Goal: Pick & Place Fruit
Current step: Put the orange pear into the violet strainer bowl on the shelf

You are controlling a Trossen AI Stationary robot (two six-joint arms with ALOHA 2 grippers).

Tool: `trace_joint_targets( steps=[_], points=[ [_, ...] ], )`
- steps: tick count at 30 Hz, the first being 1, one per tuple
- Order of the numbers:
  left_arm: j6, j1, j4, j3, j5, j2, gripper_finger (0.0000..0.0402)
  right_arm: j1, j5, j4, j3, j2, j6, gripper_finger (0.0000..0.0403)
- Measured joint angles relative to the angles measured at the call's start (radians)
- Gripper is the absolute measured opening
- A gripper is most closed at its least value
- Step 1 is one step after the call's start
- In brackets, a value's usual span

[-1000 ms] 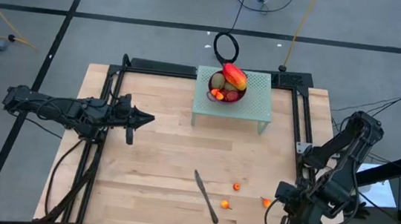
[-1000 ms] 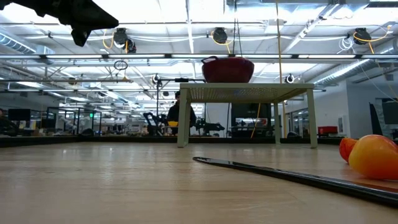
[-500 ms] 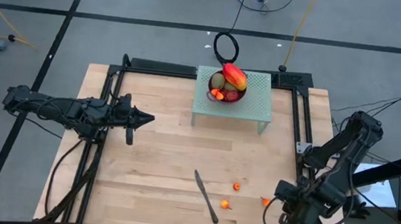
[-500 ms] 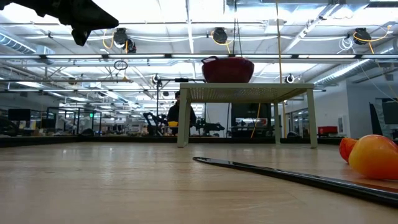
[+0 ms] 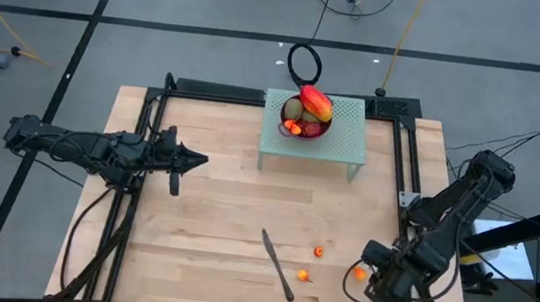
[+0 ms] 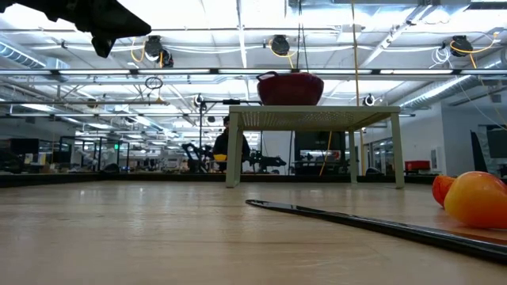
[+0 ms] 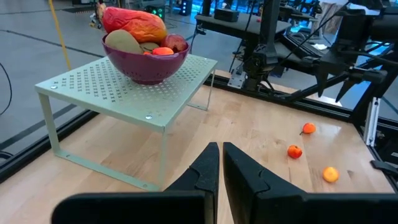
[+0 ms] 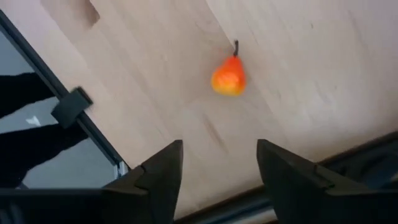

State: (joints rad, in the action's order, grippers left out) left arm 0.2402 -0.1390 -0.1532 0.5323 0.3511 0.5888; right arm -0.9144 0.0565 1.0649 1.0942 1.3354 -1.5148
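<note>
Right wrist view is showing the right gripper (image 8: 214,171) hovering with fingers spread and empty over the little orange-red fruit (image 8: 228,76) lying on the desk (image 8: 311,74), so it's probably needing to centre before closing, while the left gripper (image 5: 187,159), clenched, is waiting across the desk.

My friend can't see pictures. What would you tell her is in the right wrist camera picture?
A small orange-red fruit with a dark stem lies on the pale wooden table, just ahead of the right gripper, whose two dark fingers stand open and apart. The fruit is not held. The table's dark edge rail runs past on one side.
</note>
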Motion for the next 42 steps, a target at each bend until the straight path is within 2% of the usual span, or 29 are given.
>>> trace_joint_targets(
  steps=[9,14,33,42],
  points=[
    [-0.002,0.000,0.000,0.000,0.000,0.000,0.0021,0.064,0.001,-0.086,-0.062,0.000,0.006,0.0243],
    [-0.002,0.000,0.000,0.000,0.000,0.000,0.0021,0.097,0.077,-0.165,-0.115,0.000,0.014,0.0256],
    [-0.002,0.000,0.000,0.000,0.000,0.000,0.0021,0.131,0.078,-0.369,-0.271,0.000,-0.017,0.0242],
    [-0.002,0.000,0.000,0.000,0.000,0.000,0.0021,0.156,0.079,-0.388,-0.301,0.000,-0.007,0.0242]
  ],
)
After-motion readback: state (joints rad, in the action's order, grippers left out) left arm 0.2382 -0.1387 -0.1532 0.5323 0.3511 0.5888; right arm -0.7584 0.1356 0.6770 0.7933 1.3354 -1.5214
